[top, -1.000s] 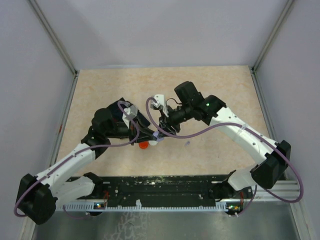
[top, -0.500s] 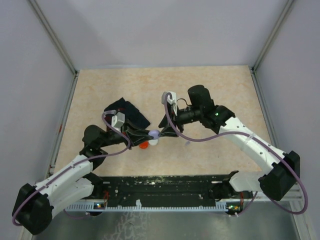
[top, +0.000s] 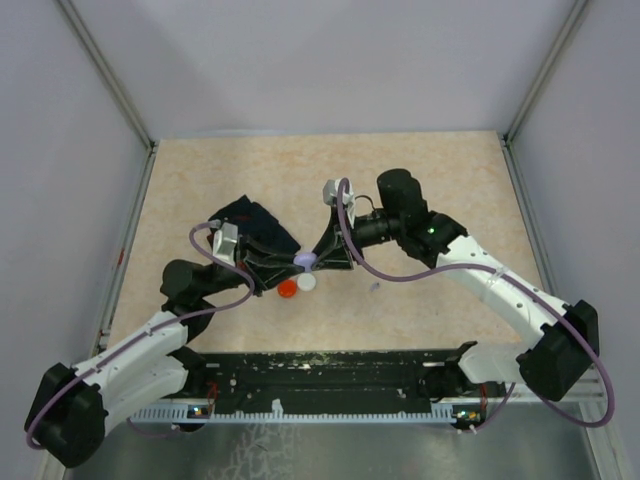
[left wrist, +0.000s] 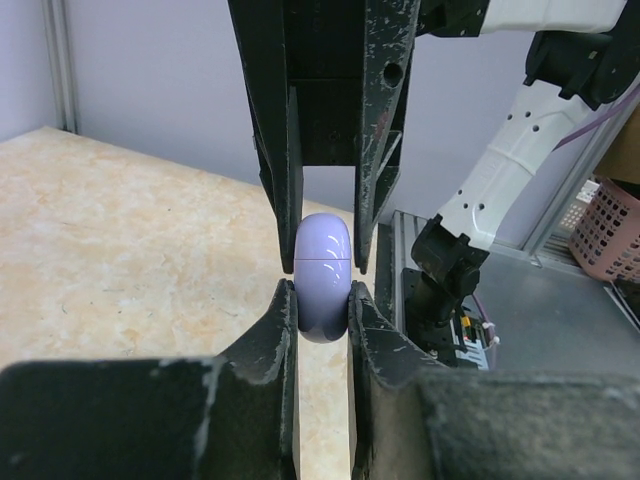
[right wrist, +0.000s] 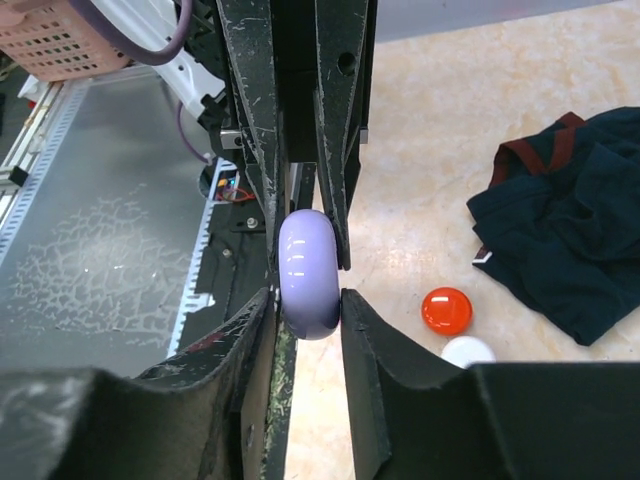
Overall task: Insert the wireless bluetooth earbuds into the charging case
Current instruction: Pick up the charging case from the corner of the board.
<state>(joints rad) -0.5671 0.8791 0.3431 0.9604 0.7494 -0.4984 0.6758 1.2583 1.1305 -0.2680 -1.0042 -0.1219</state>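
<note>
Left gripper pinches one end of the shut lavender charging case and right gripper is closing around the other, so an uneven pull could squirt the slick shell out onto the beige table by the dark cloth, red disc and white disc; earbuds too small to pick out, grey walls around.

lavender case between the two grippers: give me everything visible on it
The lavender case is a small, rounded, glossy pebble, plastic by its look, with a fine seam around it that appears shut. It stands on edge, narrow side toward both wrist cameras, held off the table. The left gripper pinches its broad faces from one end and the right gripper is closing around the other; nothing else touches it.
</note>
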